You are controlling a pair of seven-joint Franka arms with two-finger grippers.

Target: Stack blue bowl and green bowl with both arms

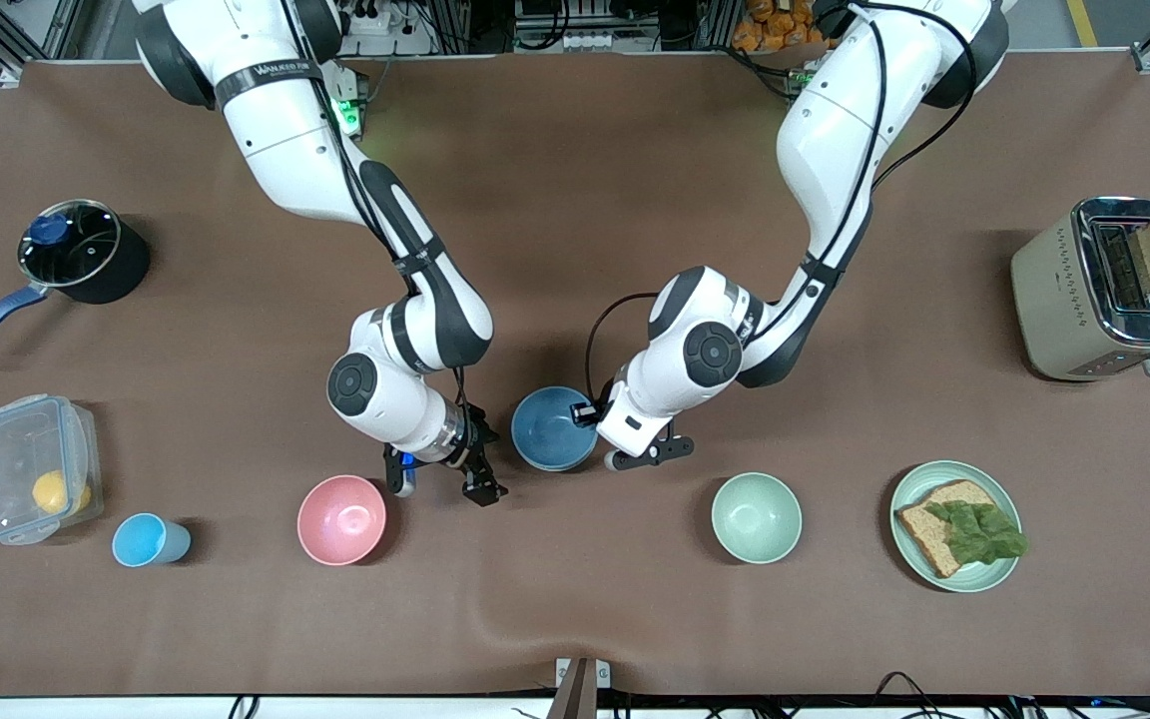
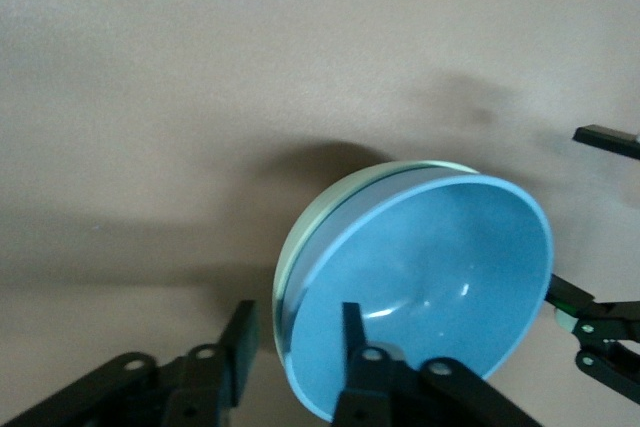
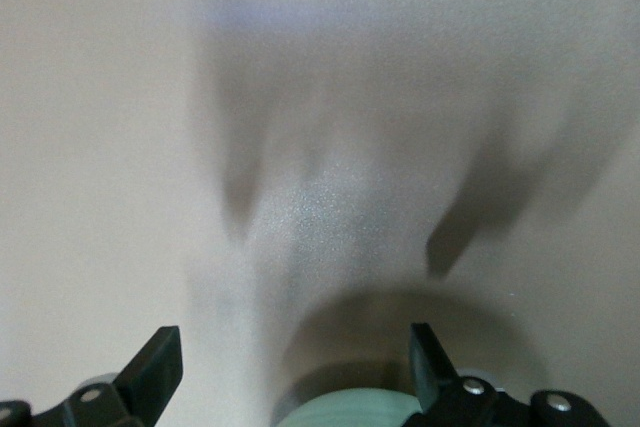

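Note:
The blue bowl [image 1: 553, 429] sits nested inside the green bowl [image 2: 300, 247] near the table's middle. Only a pale green rim shows around the blue one in the left wrist view. My left gripper [image 1: 620, 457] is at the stack's edge toward the left arm's end. One of its fingers [image 2: 352, 332] is over the blue inside and the other stands outside, with a gap to the rim, so it is open and holds nothing. My right gripper [image 1: 443, 481] hangs open and empty over bare table between the stack and the pink bowl [image 1: 341, 519].
A mint-green bowl [image 1: 757, 516] and a plate [image 1: 909, 494] with bread and lettuce lie toward the left arm's end, with a toaster [image 1: 1104, 290] farther back. Toward the right arm's end are a light-blue cup [image 1: 149, 540], a clear box [image 1: 34, 481] and a pot [image 1: 81, 250].

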